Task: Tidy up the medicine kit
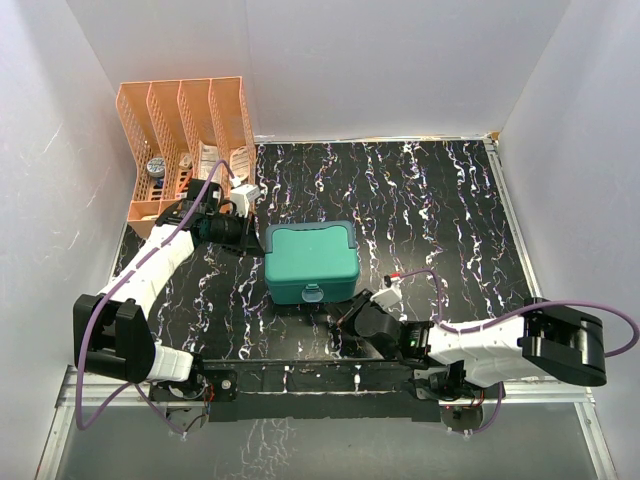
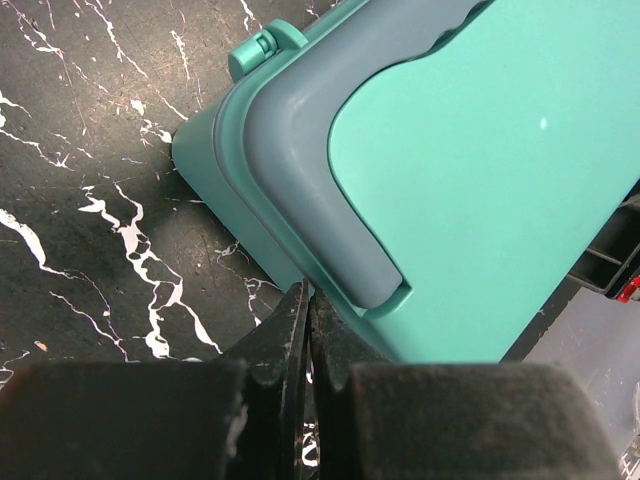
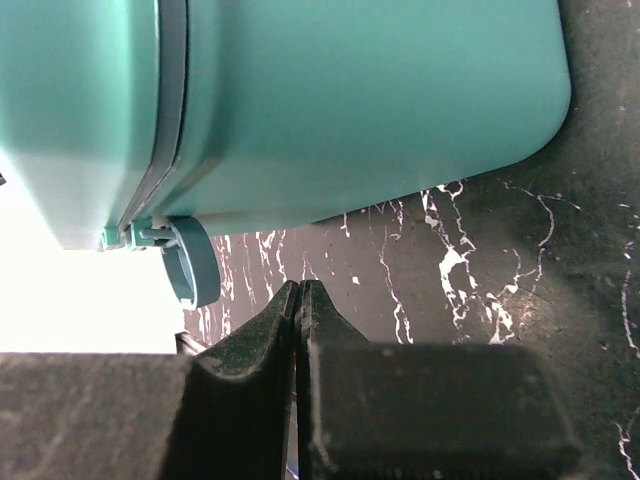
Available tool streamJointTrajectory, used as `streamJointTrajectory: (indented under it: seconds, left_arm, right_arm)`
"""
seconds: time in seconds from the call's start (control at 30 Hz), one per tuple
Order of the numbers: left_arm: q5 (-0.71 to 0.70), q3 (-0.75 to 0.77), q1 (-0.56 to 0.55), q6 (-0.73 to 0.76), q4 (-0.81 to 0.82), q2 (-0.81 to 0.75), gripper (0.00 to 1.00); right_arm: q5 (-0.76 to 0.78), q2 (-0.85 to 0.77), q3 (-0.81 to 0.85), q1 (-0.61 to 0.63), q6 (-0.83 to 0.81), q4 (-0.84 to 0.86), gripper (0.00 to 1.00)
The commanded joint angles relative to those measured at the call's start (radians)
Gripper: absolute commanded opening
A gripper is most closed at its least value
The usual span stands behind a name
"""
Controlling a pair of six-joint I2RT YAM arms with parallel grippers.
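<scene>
Plastic like this is going to feel stiff, smooth and fairly light, so you are dealing with a shell that is likelier to skate across the marbled surface point(image 1: 450, 220) than to dent. The medicine kit point(image 1: 311, 262) is sitting in the middle of the surface with its lid shut, its latch point(image 3: 190, 262) facing the near edge. Your left gripper point(image 2: 305, 295) is closed on nothing, right at the kit's left side; whether it is touching is unclear. Your right gripper point(image 3: 300, 292) is also closed and empty, just near and right of the latch. The small latch tab looks like the place to be taking hold, with the other gripper bracing the body so the box is not sliding or tipping.
</scene>
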Motion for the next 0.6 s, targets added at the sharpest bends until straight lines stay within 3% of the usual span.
streamJointTrajectory:
  seconds: [0.0,0.57]
  left_arm:
    - [0.042,0.037,-0.005,-0.008,-0.017,-0.031,0.00]
    - [0.045,0.039,-0.004,-0.001,-0.025,-0.035,0.00]
  right_arm:
    - [0.052,0.027,0.000,0.003,-0.014,0.140,0.00]
    - [0.036,0.121,-0.001,0.003,-0.071,0.371,0.00]
